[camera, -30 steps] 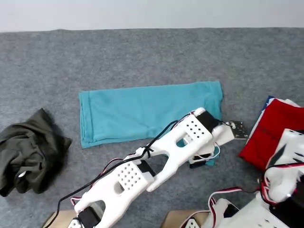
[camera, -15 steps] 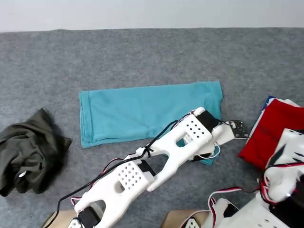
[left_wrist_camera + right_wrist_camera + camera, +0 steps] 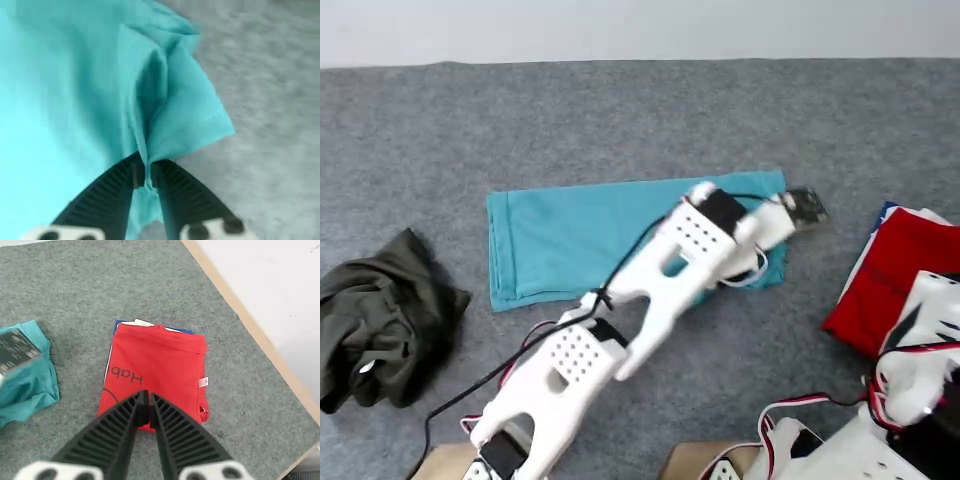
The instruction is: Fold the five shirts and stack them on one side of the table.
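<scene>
Midway through, the teal shirt point(image 3: 590, 245) lies as a long folded strip at the middle of the grey table point(image 3: 620, 120). The left gripper point(image 3: 145, 170) is clamped on the end nearest the stack. A red shirt point(image 3: 155, 365) tops that folded stack at the table's right side, with the right gripper point(image 3: 145, 407) hanging above it, closed on nothing. A dark shirt point(image 3: 380, 320) lies crumpled at the left, apparently yet to be folded.

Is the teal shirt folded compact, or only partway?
Partway: the teal shirt lies as a long strip, one end bunched and pinched in the left end effector.
</scene>
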